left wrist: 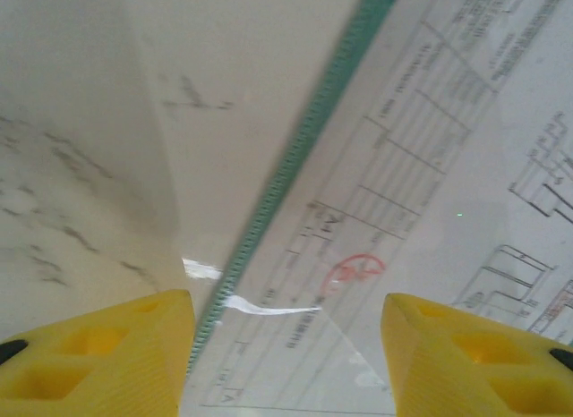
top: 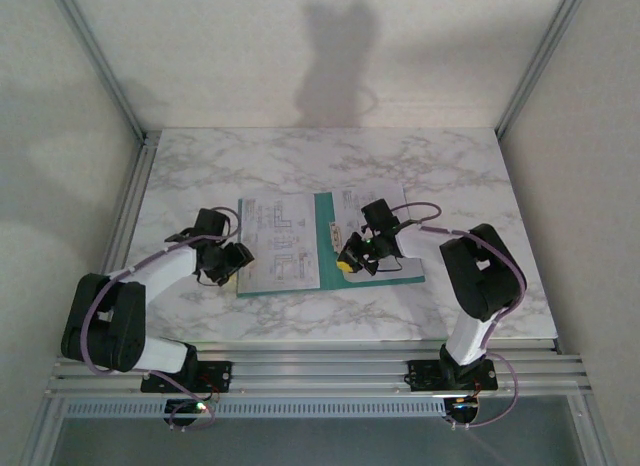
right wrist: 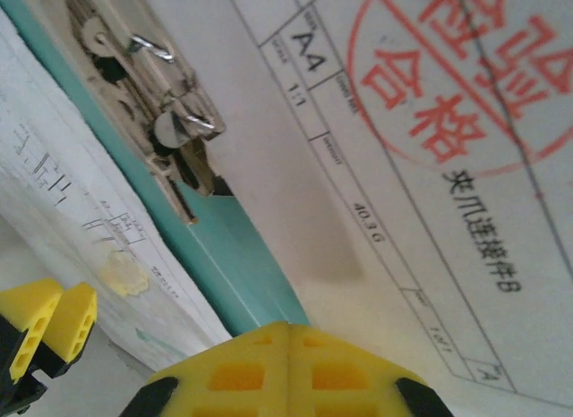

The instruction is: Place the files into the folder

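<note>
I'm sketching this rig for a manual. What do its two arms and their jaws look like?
Both the left arm and right arm have bulky black joint housings joined by white tubular links, with a mauve cable running along each. Their black wrists end in bright yellow jaws with moulded hollow pockets.

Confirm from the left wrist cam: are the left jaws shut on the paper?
No, the left jaws stand wide apart, with the white sheet and the teal edge of the folder showing between them, ungripped.

We are seeing the folder lying open and flat. Printed white files are resting on its left half.
</note>
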Robot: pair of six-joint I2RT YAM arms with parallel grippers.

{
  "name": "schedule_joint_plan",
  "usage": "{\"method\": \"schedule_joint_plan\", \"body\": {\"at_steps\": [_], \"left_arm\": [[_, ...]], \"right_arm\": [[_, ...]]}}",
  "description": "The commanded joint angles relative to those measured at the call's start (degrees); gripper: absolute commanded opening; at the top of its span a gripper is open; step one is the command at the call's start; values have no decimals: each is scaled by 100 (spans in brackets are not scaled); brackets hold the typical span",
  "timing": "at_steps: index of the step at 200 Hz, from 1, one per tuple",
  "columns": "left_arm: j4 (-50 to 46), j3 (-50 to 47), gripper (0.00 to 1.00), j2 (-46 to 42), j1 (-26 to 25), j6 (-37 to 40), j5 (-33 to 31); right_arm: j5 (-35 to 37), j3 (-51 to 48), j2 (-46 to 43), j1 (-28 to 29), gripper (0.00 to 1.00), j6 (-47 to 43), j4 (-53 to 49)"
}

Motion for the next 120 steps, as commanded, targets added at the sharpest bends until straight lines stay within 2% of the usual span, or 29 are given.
{"method": "schedule_joint_plan", "body": {"at_steps": [1,80,97,120], "left_arm": [[-135,-154,60,-145,209,479,235],[325,-201,59,272,221,899,617],[469,-199,59,280,-4,818,771],[458,-68,59,262,-491,546,642]], "right_arm": [[40,-84,259,5,0,-142,-197],[481,-34,616,4,0,-499,-891],[505,15,632,4,0,-527,-949],[520,85,670,7,0,-556,-1011]]}}
